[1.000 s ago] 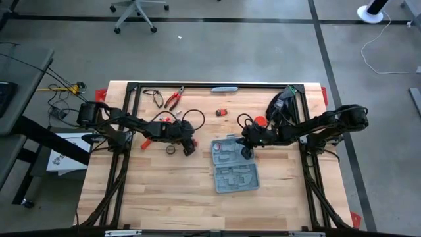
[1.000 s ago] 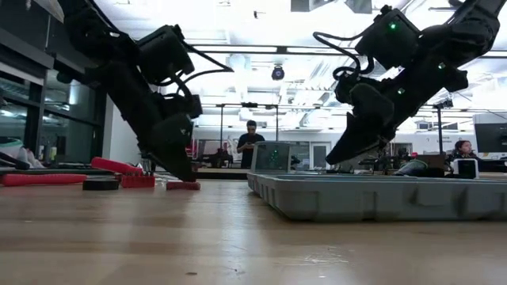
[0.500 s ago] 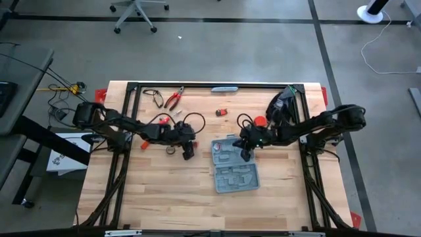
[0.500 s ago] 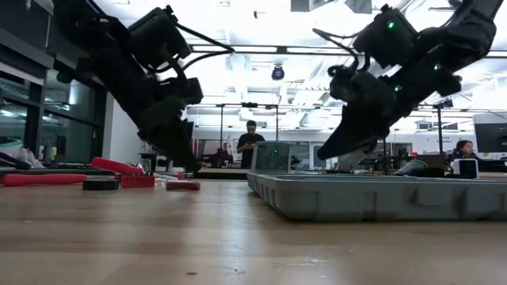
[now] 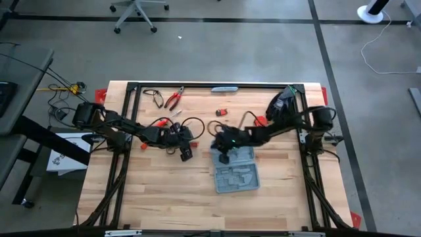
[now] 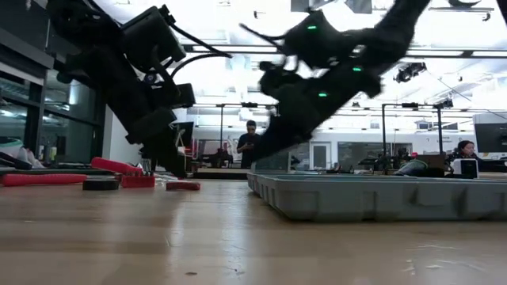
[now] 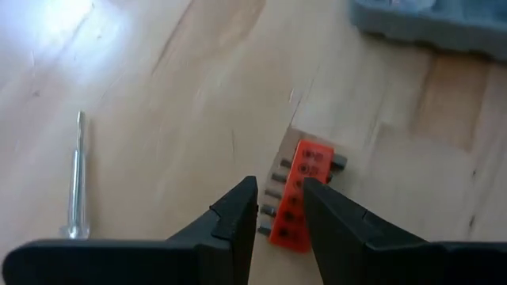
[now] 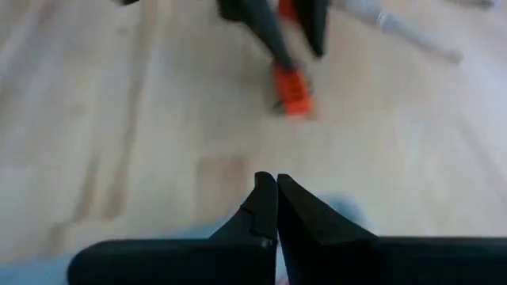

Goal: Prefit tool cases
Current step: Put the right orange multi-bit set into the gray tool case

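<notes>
The grey-blue tool case (image 5: pixel 235 168) lies open and flat on the table right of centre, its moulded inside up; the low view shows its wall (image 6: pixel 372 198). My right gripper (image 5: pixel 222 157) is shut and empty, slanting down over the case's far left corner; its closed fingers (image 8: pixel 276 194) show in its wrist view. My left gripper (image 5: pixel 185 155) stands left of the case, part open over a small red bit holder (image 7: pixel 299 194). My left gripper has not yet closed on the red bit holder, which lies beyond its two fingers. The fingers slant down from the table's left. The holder lies on the wood, casting a shadow, and also shows below the fingers as a red holder (image 8: pixel 291 89).
A thin screwdriver (image 7: pixel 77 174) lies on the wood by my left gripper. Red-handled pliers (image 5: pixel 173 99) and small red pieces (image 5: pixel 222 112) lie toward the far edge. A black bag (image 5: pixel 283 105) sits at the far right. A black roll (image 6: pixel 101 184) and red tools (image 6: pixel 119 168) lie left.
My right gripper has swung quickly toward the table's left, across the case's far half to its far left corner, rolling as it went and staying shut. My left gripper has drifted a little toward the near edge, still open over the bit holder.
</notes>
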`<state>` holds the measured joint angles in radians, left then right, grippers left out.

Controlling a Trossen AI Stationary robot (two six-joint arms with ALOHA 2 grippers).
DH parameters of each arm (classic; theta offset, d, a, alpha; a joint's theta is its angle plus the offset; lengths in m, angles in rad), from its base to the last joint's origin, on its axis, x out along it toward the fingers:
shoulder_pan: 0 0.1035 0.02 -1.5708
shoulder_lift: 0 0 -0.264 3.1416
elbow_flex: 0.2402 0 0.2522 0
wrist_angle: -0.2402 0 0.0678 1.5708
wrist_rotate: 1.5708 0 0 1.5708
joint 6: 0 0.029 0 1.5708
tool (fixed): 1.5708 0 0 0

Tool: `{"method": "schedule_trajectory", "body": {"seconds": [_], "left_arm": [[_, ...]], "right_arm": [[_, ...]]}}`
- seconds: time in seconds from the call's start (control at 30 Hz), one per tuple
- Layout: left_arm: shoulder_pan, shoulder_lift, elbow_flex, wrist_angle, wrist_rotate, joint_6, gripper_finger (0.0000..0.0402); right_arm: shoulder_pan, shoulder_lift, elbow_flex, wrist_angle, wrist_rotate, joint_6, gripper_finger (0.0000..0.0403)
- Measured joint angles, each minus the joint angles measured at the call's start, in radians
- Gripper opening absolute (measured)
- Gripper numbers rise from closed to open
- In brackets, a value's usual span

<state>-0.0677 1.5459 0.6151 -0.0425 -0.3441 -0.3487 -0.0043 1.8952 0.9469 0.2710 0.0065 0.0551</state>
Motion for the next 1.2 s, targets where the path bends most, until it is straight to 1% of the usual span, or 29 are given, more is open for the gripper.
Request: {"method": "schedule_trajectory", "body": {"seconds": [0.1,0.2,0.33,0.43,0.53,0.63,0.8,0.97,1.2], "left_arm": [[0.000,0.000,0.000,-0.017,0.003,-0.010,0.0099],[0.000,0.000,0.000,-0.025,0.004,-0.015,0.0099],[-0.001,0.009,0.000,-0.019,0.004,-0.015,0.0099],[-0.002,0.033,0.001,-0.003,-0.001,-0.009,0.0099],[-0.001,0.070,0.005,0.027,-0.001,-0.009,0.0099],[-0.001,0.102,0.005,0.074,-0.003,-0.009,0.0099],[0.002,0.123,0.005,0.092,0.010,0.001,0.0099],[0.002,0.122,0.005,0.090,0.014,0.014,0.0099],[0.003,0.123,0.002,0.099,0.013,0.029,0.0099]], "right_arm": [[-0.024,0.044,0.089,-0.085,-0.026,-0.080,0.0004],[-0.041,0.073,0.140,-0.112,-0.086,-0.150,0.0023],[-0.049,0.108,0.157,-0.106,-0.137,-0.239,0.0060],[-0.049,0.133,0.157,-0.079,-0.139,-0.256,0.0085],[-0.049,0.155,0.158,-0.055,-0.140,-0.244,0.0099],[-0.048,0.162,0.159,-0.036,-0.136,-0.240,0.0103],[-0.051,0.162,0.159,-0.021,-0.067,-0.247,0.0104],[-0.064,0.162,0.159,-0.026,-0.073,-0.247,0.0104],[-0.074,0.162,0.159,-0.016,-0.129,-0.254,0.0104]]}}
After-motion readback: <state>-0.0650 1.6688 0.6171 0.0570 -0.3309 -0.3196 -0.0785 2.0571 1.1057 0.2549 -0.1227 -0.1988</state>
